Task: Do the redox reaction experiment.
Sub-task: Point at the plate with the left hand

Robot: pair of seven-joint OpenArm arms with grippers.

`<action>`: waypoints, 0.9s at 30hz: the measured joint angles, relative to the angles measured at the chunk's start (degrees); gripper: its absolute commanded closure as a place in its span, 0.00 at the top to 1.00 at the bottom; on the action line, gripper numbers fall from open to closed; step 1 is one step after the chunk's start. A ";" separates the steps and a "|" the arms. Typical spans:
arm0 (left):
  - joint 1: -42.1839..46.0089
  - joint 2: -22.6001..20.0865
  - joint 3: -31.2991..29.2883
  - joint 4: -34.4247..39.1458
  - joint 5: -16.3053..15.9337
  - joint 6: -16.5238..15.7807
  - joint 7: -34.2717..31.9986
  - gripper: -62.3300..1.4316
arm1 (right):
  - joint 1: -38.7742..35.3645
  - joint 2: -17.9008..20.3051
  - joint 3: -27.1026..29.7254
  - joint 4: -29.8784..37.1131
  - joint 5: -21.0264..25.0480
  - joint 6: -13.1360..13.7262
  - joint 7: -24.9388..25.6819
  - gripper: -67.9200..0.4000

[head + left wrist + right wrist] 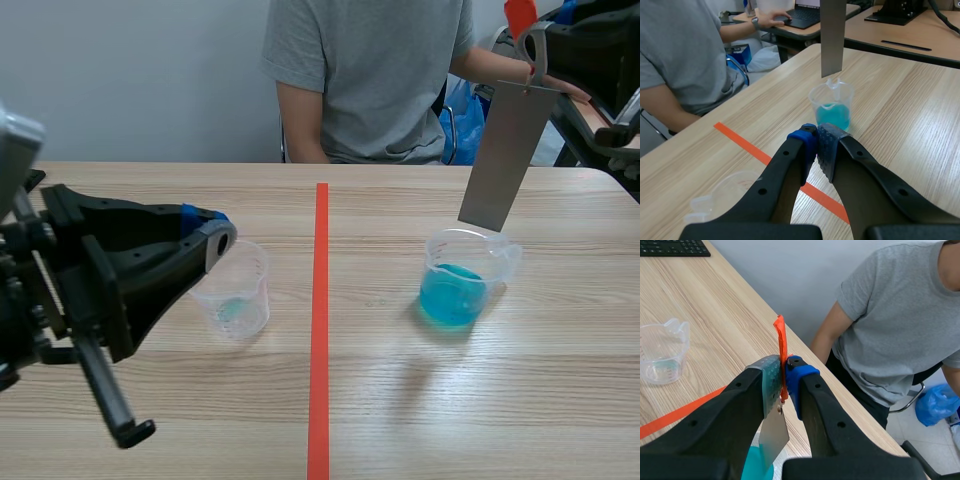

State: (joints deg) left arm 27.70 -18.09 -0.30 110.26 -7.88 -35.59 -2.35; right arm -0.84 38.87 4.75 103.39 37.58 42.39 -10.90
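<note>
A grey metal sheet (503, 160) hangs upright from a red tag (519, 16), its lower edge just above a clear beaker of blue liquid (458, 283). My right gripper (783, 377) is shut on that red tag (781, 347), high at the right, with the metal sheet (773, 437) dangling under it. An almost empty clear beaker (238, 292) stands left of the red tape line. My left gripper (212, 232) moves shut high above the table, holding nothing. In the left wrist view the blue beaker (832, 107) and the metal sheet (832, 37) lie ahead of the left gripper (816, 145).
A person in a grey shirt (365, 75) sits across the table, one hand on a laptop (807, 15) at a side desk. A red tape line (320, 330) runs down the table's middle. A blue bag (462, 120) sits behind the table's far edge.
</note>
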 measured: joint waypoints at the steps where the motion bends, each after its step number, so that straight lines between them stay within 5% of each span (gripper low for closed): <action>1: -2.08 0.31 1.05 -2.49 0.04 0.07 -0.07 0.07 | 0.00 0.00 0.00 0.00 0.22 0.00 0.00 0.02; 13: -21.31 6.60 12.48 -24.15 0.50 0.79 0.13 0.07 | 0.00 0.00 0.00 0.00 0.85 0.00 0.15 0.02; 18: -27.10 10.45 18.08 -32.46 3.45 3.15 0.15 0.07 | 0.00 0.00 0.00 0.00 0.87 0.00 0.15 0.02; 27: -37.46 18.78 19.19 -45.68 5.46 5.35 -1.49 0.07 | 0.00 0.00 0.00 0.00 0.87 0.00 0.15 0.02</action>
State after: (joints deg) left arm -9.76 0.69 18.90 64.58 -2.42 -30.24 -3.84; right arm -0.84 38.87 4.75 103.39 38.46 42.39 -10.74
